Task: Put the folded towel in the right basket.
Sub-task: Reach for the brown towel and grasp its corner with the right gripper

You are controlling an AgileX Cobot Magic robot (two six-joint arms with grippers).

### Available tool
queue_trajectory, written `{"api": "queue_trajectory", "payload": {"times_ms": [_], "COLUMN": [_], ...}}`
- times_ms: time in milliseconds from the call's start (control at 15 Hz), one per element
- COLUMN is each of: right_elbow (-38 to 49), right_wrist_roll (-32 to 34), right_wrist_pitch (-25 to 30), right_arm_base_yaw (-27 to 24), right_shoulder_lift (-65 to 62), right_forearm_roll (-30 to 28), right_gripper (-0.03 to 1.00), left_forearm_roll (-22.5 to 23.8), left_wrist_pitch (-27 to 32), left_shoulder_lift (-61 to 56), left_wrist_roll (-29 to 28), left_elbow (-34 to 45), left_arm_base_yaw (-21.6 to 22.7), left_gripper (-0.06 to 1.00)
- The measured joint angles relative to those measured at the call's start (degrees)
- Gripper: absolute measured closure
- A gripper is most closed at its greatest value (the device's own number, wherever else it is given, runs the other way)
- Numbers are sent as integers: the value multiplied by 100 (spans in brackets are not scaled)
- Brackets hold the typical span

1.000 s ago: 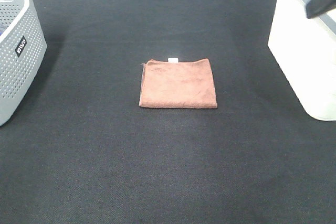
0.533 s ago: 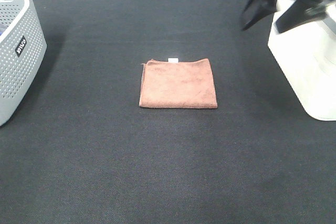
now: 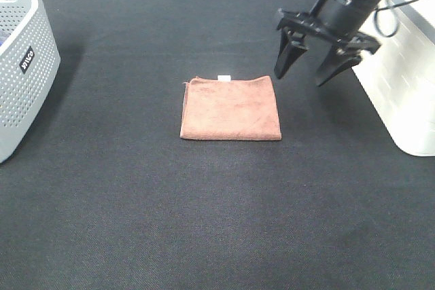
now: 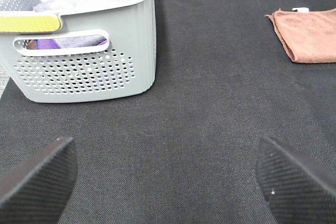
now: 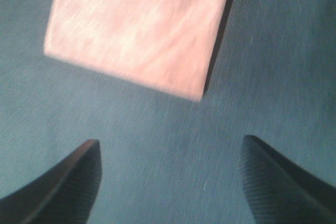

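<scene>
Black woven matting (image 3: pixel 204 222) covers the whole table. The folded brown terry towel (image 3: pixel 231 109) lies flat near its middle, a small white tag (image 3: pixel 223 77) showing at its far edge. By my reading, nothing of the task is done yet: the towel is ungrasped and well apart from the white basket on the right (image 3: pixel 401 86).

The right gripper (image 3: pixel 299 79) hangs just beside the towel's far right corner with its jaws spread and nothing between them, which looks like the approach to a grasp. Picking up, carrying across and dropping in are all left to do. The left gripper (image 4: pixel 168 182) is parked well above the matting near the grey perforated plastic basket (image 3: pixel 20 79), with its fingers wide apart and empty.

The white basket is cut off by the frame edge, so its opening and contents cannot be seen. How high the right gripper sits above the towel is hard to judge. The right wrist view is blurred and colour-shifted (the towel looks pale pink there). The grey basket is also cropped in both views that show it.
</scene>
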Motion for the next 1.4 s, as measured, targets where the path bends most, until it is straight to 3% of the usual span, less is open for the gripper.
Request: {"api": "queue_trajectory", "payload": {"times_ms": [333,933,1400], "right_elbow": [-407,-413,-745], "right_wrist_roll": [-63,-527,-630], "right_wrist_pitch": [-29,-1203,-1272], "right_arm_base_yaw": [0,-6,-6], "right_shoulder_lift": [647,1295,1702], "right_forearm_roll": [6,229,218], "right_gripper": [29,29,29], "left_forearm_roll": [0,0,0], "left_wrist_pitch": [0,0,0], "left_shoulder_lift": [0,0,0], "left_wrist_roll": [0,0,0], "left_elbow": [0,0,0], "left_arm_base_yaw": [0,0,0], "left_gripper": [7,7,7]}}
